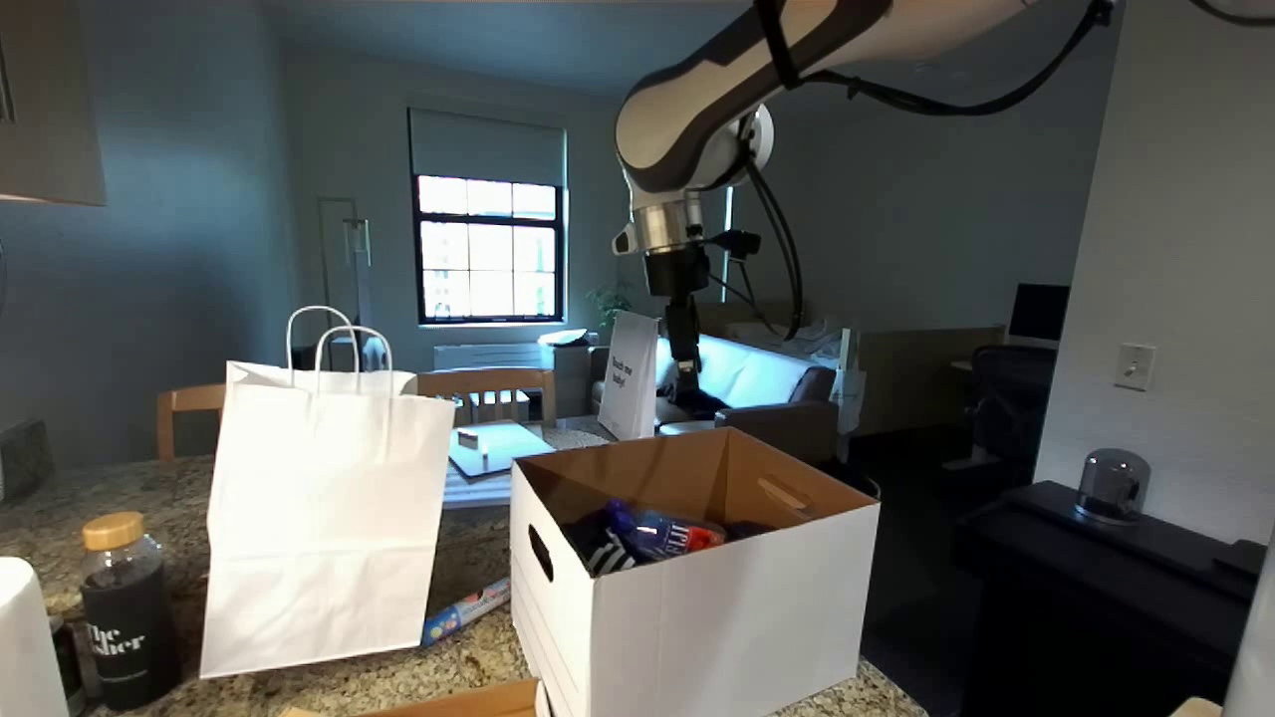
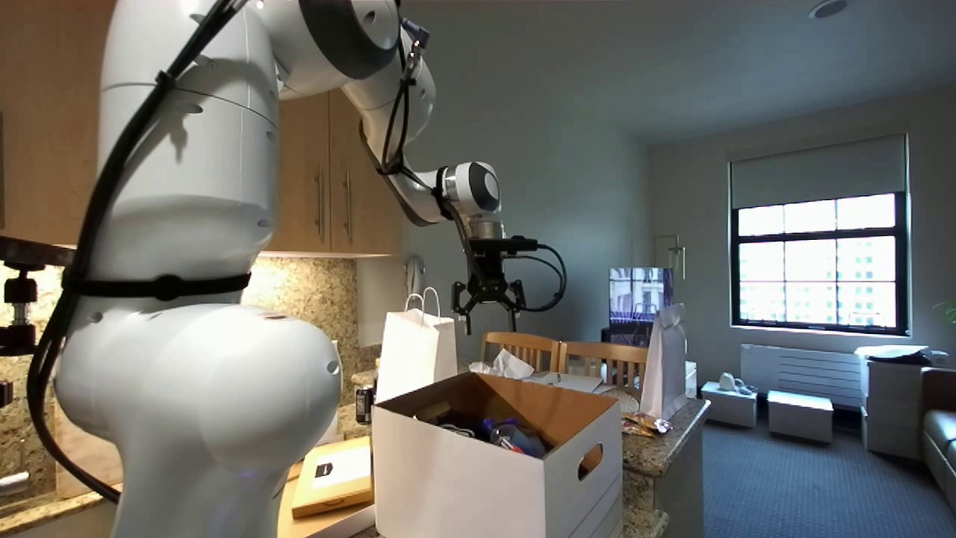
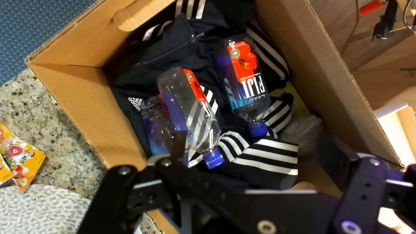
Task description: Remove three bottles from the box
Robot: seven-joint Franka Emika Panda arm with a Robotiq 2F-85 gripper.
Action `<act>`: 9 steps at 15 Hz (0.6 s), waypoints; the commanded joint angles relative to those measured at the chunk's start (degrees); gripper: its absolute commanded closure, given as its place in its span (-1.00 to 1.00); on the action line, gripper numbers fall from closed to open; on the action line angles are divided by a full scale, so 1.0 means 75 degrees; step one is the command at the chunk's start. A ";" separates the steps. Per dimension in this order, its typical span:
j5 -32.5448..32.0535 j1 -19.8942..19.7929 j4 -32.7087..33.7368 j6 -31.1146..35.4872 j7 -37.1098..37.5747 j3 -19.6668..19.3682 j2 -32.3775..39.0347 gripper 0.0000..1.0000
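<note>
Three bottles (image 3: 245, 76) inside one box (image 1: 737, 617)

An exterior view alone shows you one flask (image 1: 127, 617) on the table (image 1: 473, 659). In an exterior view, your end effector (image 2: 491, 321) is spread wide above the box. Only your wrist view lets you count three bottles, on dark striped clothing (image 3: 268, 156).

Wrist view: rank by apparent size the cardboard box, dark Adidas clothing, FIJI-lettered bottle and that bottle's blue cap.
1. Cardboard box
2. Dark Adidas clothing
3. FIJI-lettered bottle
4. Blue cap
The claw covers part of the box; the order looks clear.
</note>
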 commanded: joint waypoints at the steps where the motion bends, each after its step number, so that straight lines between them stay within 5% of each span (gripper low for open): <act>1: 0.0009 -0.0123 0.0062 -0.0093 -0.0497 0.0078 0.0381 -1.00; 9: -0.0037 -0.0141 0.0042 0.0280 -0.0660 0.0151 0.1060 -1.00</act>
